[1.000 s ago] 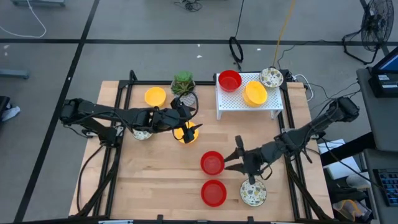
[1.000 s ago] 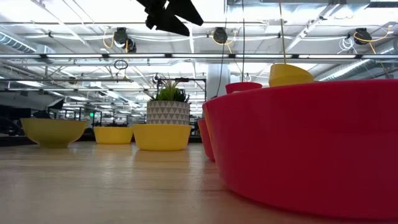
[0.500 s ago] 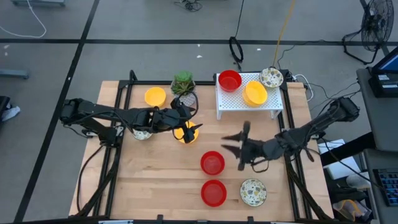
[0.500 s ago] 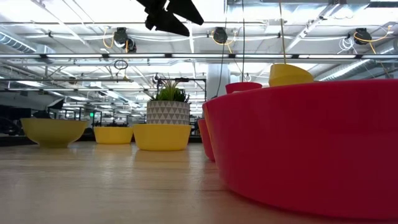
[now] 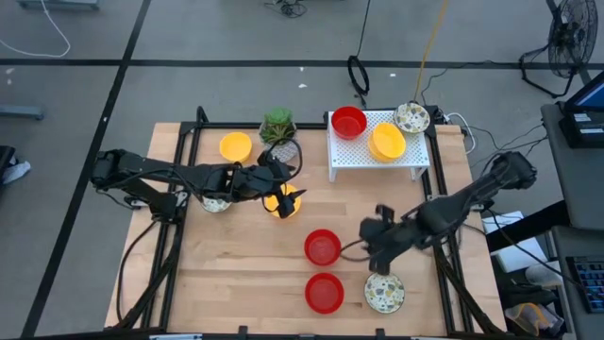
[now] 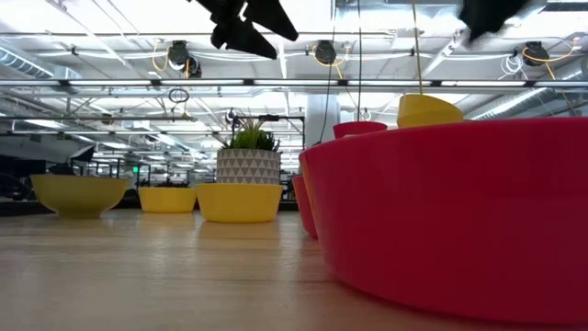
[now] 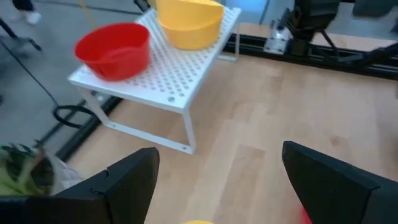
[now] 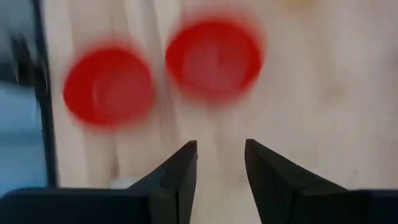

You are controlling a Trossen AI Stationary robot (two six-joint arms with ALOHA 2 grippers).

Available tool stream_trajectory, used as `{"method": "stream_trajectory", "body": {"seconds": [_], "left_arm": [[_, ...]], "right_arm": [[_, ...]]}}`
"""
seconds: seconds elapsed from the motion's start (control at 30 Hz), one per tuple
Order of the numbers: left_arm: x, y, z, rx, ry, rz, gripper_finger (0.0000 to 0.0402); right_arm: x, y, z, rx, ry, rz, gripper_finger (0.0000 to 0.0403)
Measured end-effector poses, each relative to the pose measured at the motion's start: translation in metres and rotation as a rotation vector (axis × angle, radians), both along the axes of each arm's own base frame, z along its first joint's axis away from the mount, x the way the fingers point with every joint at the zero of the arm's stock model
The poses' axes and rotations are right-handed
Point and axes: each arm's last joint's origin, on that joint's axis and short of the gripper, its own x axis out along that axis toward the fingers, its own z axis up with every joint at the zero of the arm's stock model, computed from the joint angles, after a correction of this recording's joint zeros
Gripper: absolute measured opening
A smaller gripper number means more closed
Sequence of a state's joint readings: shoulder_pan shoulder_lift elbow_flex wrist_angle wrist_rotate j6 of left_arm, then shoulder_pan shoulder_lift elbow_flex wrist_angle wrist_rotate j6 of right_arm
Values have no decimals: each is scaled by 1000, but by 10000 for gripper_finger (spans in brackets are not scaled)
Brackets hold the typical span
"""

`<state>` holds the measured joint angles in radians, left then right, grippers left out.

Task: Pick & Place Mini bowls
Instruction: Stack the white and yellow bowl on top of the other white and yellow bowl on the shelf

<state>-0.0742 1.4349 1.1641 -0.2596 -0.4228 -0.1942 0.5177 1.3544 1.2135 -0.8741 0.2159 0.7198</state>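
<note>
Nine mini bowls are showing from above, and the white rack [image 5: 377, 149] at the table's [image 5: 236, 293] far edge is serving as landmark. Three are sitting on the rack: a red bowl [image 5: 348, 122] at its left end, a yellow bowl [image 5: 387, 142] in the middle (possibly a stack, cannot tell), and a speckled bowl [image 5: 411, 117] at its right end. A potted plant [image 5: 278, 127] is standing just left of the rack, with a second yellow bowl [image 5: 236, 146] farther left of it.

Left tool [image 5: 286, 200] is hovering above a third yellow bowl [image 5: 281, 203], left of the rack and nearer the front, fingers [image 7: 127, 183] spread wide with nothing between them. In the left wrist view the rack is lying ahead with the red and yellow bowls on top. A second speckled bowl [image 5: 216, 202] is lying partly under the left arm, farther left.

Right tool [image 5: 363, 247] is hanging in front of the rack, toward the table's near side, beside a second red bowl [image 5: 322, 247]. Its fingers [image 8: 177, 177] are standing a narrow way apart and empty, pointing down at the wood; both red bowls are looking blurred in the right wrist view. A third red bowl [image 5: 325, 293] is lying nearer the front edge, and a third speckled bowl [image 5: 384, 292] is sitting just right of it, below the right arm.

From table height, one red bowl is filling the foreground, with yellow bowls and the plant pot beyond.
</note>
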Motion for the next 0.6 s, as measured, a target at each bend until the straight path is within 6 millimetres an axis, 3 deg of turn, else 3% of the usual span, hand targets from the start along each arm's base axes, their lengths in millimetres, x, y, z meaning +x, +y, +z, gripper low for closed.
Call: {"method": "stream_trajectory", "body": {"seconds": [0.13,0.23,0.6], "left_arm": [[0,-1,-1,-34,7,-25,340],[0,-2,-2,-44,11,-40,340],[-2,-2,-5,-50,49,-37,340]], "right_arm": [[-2,9,-34,73,263,4,122],[-1,13,-51,87,366,8,121],[0,26,-60,178,424,112,121]]}}
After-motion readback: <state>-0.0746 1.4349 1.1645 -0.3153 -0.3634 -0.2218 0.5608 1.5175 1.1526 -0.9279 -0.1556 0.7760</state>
